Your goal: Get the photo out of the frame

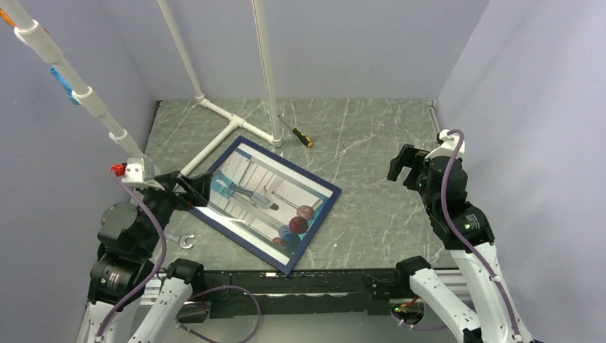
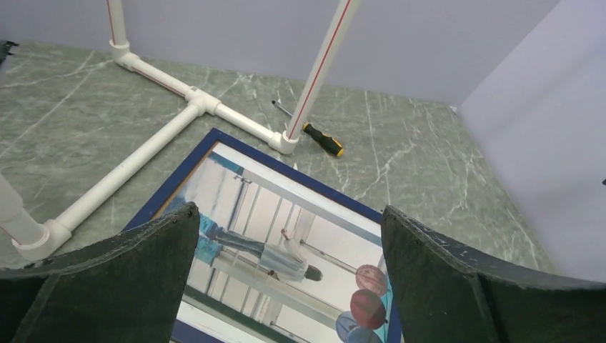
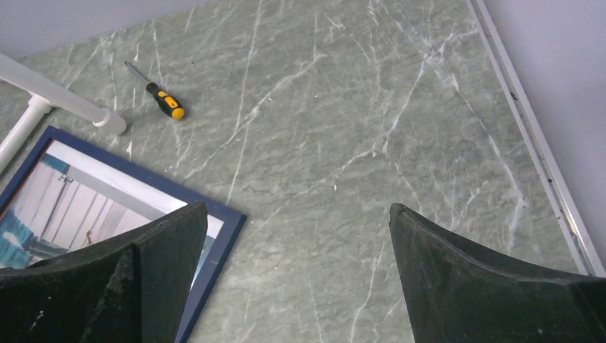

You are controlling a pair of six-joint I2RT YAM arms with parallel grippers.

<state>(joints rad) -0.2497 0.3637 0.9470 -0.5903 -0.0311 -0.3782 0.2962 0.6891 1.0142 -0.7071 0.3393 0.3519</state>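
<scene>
Green marbled table (image 1: 371, 143), seemingly lilac walls (image 1: 343, 43).

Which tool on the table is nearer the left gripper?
The silver wrench, at the near edge close to the left gripper; the yellow-and-black screwdriver lies farther back, past the frame.

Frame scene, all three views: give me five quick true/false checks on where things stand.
1. The photo sits inside the frame, which lies on the table. True.
2. Both grippers are shut. False: the left gripper and right gripper are both open and hold nothing.
3. The screwdriver lies on the photo. False: it lies on the table beyond the frame, by a white pipe foot.
4. The left gripper is nearer the frame than the right. True: it is at the frame's left corner, and the right is over bare table.
5. A wrench lies near the left arm's base. True.
</scene>
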